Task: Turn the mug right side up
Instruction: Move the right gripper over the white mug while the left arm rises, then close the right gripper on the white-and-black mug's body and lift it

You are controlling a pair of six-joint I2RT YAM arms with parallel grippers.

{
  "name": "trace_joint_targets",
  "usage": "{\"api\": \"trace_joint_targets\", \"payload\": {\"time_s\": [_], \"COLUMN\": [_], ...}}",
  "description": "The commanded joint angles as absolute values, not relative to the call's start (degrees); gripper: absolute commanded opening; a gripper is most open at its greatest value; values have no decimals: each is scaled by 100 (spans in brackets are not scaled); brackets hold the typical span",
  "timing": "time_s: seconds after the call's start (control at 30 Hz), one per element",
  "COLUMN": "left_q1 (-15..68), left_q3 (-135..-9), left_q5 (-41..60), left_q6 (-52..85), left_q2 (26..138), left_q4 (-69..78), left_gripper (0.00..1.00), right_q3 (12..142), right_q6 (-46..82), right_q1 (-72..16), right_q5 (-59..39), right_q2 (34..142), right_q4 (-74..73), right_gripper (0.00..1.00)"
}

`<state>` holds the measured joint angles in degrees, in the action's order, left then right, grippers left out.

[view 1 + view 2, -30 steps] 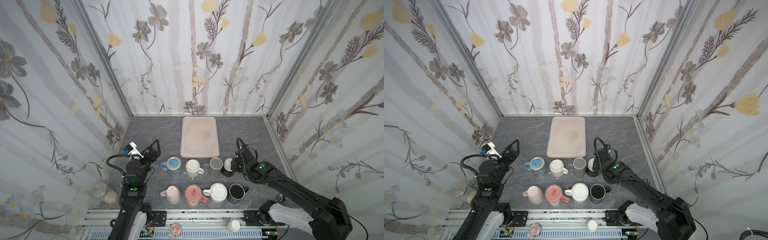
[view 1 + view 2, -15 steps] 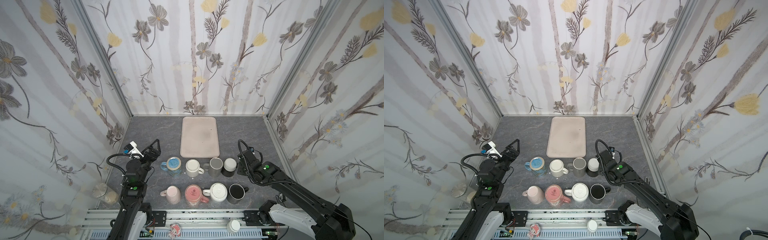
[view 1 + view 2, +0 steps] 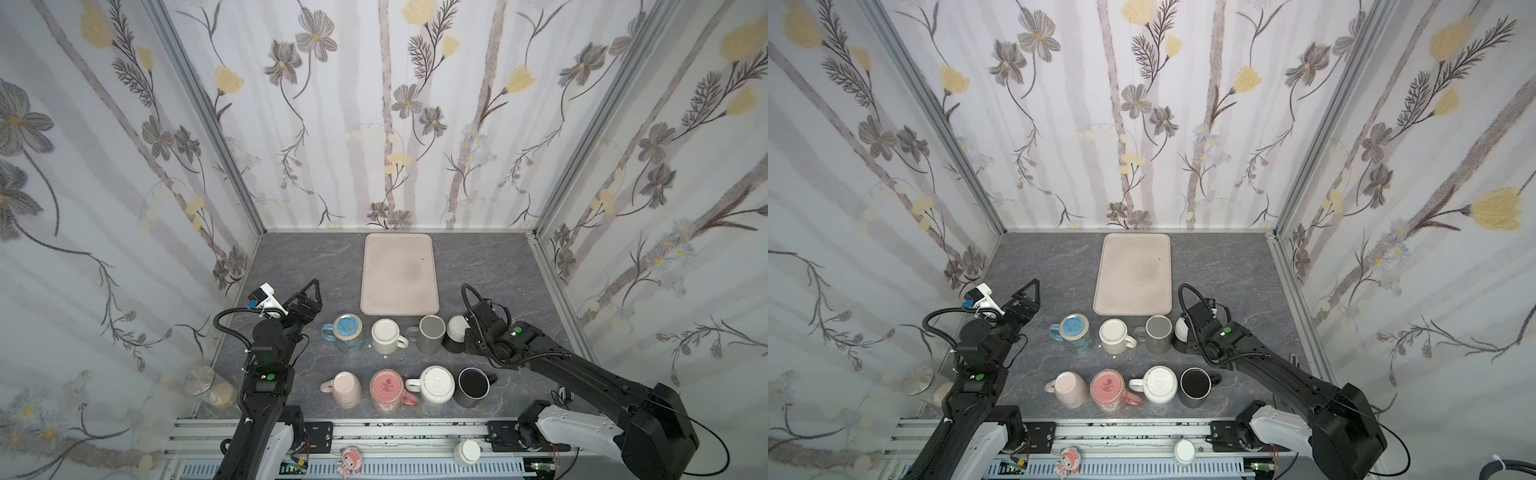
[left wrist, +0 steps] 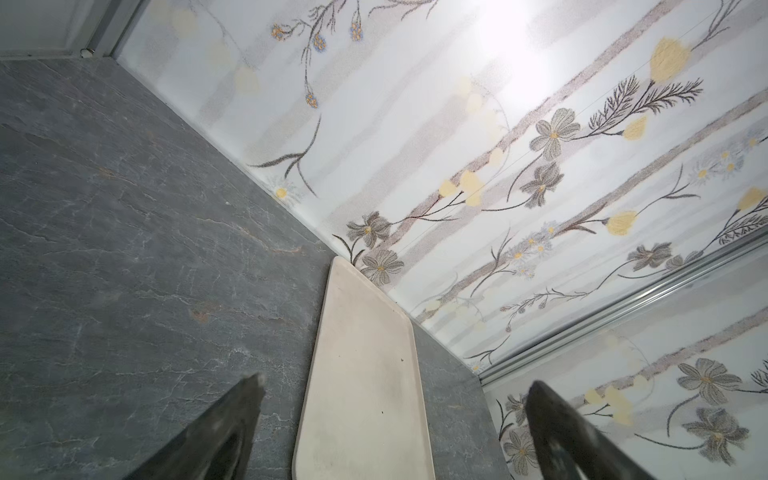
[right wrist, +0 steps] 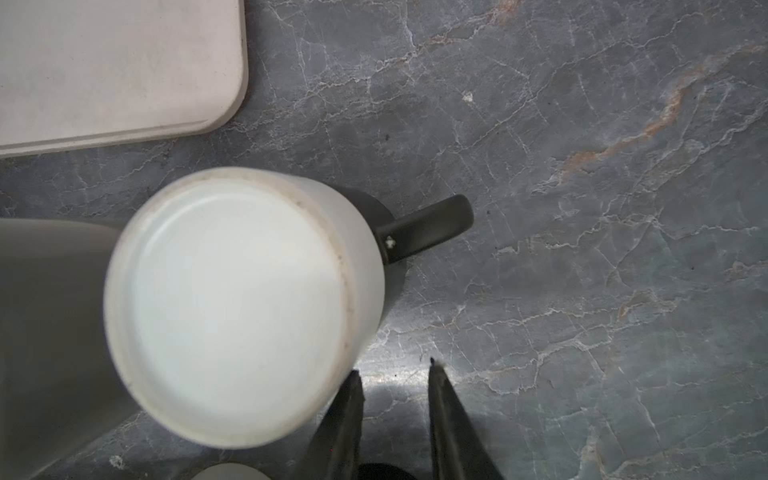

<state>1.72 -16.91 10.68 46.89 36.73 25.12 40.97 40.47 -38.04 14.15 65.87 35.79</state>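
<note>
The right gripper points down at the table. Its jaws are narrow, with only bare surface between them, and grip nothing. Just beside one of its fingers stands the mug, upside down with its white base up; whether finger and mug touch I cannot tell. The mug's dark handle sticks out beyond the fingertips, outside the jaws. On the mug's far side from the gripper, a grey mug stands upright, close against it. Further off lies the beige tray. The left gripper hangs with its jaws spread wide and empty, the tray ahead of it
</note>
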Motion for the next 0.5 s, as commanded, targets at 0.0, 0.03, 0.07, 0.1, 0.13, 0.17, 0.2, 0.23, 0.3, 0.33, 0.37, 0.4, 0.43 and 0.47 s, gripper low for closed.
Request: {"api": "trace_joint_targets", "payload": {"time_s": [0.0,0.03,0.07,0.1,0.13,0.17,0.2,0.23,0.3,0.33,0.37,0.4,0.43,0.47], "left_q1": [170,170,167,167,170,168,171,170,174,169,170,174,174,168], "left_q3": [-1672,-1674,-1670,-1670,-1670,-1670,-1670,-1670,-1679,-1679,-1683,-1679,-1679,-1679], "left_q5": [1070,1071,1071,1080,1081,1080,1081,1081,1088,1090,1094,1093,1099,1099], "left_q6": [4684,4685,4696,4693,4694,4693,4697,4698,4694,4689,4693,4694,4702,4711], "left_q2": [3700,3708,3713,3718,3718,3718,3726,3734,3744,3753,3753,3762,3767,3776], "left_q4": [2688,2678,2675,2682,2682,2683,2687,2682,2673,2664,2670,2678,2685,2704], "left_gripper": [100,100,100,100,100,100,100,100,100,100,100,100,100,100], "right_q3": [4114,4100,4082,4066,4051,4035,4037,4048,4111,4130,4140,4111,4082,4053], "right_q6": [4107,4088,4006,3949,3895,3812,3764,3709,3507,3405,3281,3169,3114,2973], "right_q1": [-3842,-3841,-3841,-3852,-3853,-3852,-3850,-3855,-3850,-3854,-3845,-3845,-3841,-3812], "right_q5": [1252,1208,1090,1020,961,895,884,912,910,922,978,1057,1184,1256], "right_q2": [6642,6659,6676,6686,6692,6702,6715,6721,6701,6651,6556,6417,6302,6163], "right_q4": [3066,2967,2840,2730,2619,2509,2451,2435,2439,2437,2430,2377,2316,2213], "right_gripper": [31,32,33,34,35,36,38,39,41,43,46,52,59,69]}}
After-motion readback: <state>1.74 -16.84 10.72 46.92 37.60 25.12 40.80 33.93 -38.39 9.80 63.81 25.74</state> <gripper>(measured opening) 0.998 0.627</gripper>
